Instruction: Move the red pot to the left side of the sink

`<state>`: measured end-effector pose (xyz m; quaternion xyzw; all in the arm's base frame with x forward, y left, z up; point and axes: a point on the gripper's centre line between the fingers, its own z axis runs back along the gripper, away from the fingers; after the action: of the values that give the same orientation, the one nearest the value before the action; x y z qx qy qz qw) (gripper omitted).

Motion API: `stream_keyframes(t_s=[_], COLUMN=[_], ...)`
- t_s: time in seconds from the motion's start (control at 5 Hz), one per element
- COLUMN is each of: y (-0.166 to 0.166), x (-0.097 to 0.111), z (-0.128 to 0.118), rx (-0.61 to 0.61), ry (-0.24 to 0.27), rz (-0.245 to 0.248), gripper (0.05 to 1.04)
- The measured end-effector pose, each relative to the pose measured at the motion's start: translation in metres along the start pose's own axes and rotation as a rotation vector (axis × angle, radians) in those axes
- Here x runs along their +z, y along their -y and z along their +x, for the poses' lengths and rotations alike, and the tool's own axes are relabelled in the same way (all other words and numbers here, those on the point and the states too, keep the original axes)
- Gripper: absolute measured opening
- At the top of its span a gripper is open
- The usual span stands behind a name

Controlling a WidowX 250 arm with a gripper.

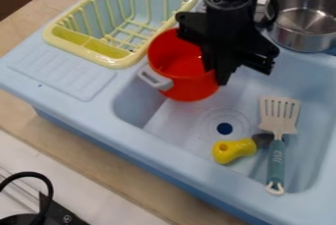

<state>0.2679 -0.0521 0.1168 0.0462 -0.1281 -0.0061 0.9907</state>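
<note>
2 jaws, seemingly tight on pot [183, 79]

We saw the red pot [191, 85] in the upper-left part of the picture, over the far-left corner of the basin as we viewed it from above, overlapping the sink's edge. It was deep and round, plain red inside and out, with a pale grey handle [155, 77] pointing to the lower left. Its mouth faced up towards us, and the end effector [220, 75] gripped it at the right-hand rim. The sink [197, 145] was pale blue, with a wide, smooth basin sunk into its top and a round drain (its dark blue centre [224, 128] stood out to us) below the pot.
</note>
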Motion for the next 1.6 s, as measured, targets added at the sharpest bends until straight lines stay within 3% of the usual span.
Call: stream_keyframes(t_s=[0.4,0.6,1.0,1.4,1.6], y=[-0.016,-0.04,-0.075,-0.1,-0.109], x=[0.034,0.034,0.038,0.032,0.028], z=[0.001,0.001,0.008,0.023,0.035], rx=[0.073,0.14,0.227,0.26,0.265], ry=[-0.017,-0.039,-0.03,-0.014,0.009], rz=[0.102,0.134,0.175,0.187,0.158], gripper=[0.055,0.055,0.055,0.055,0.055])
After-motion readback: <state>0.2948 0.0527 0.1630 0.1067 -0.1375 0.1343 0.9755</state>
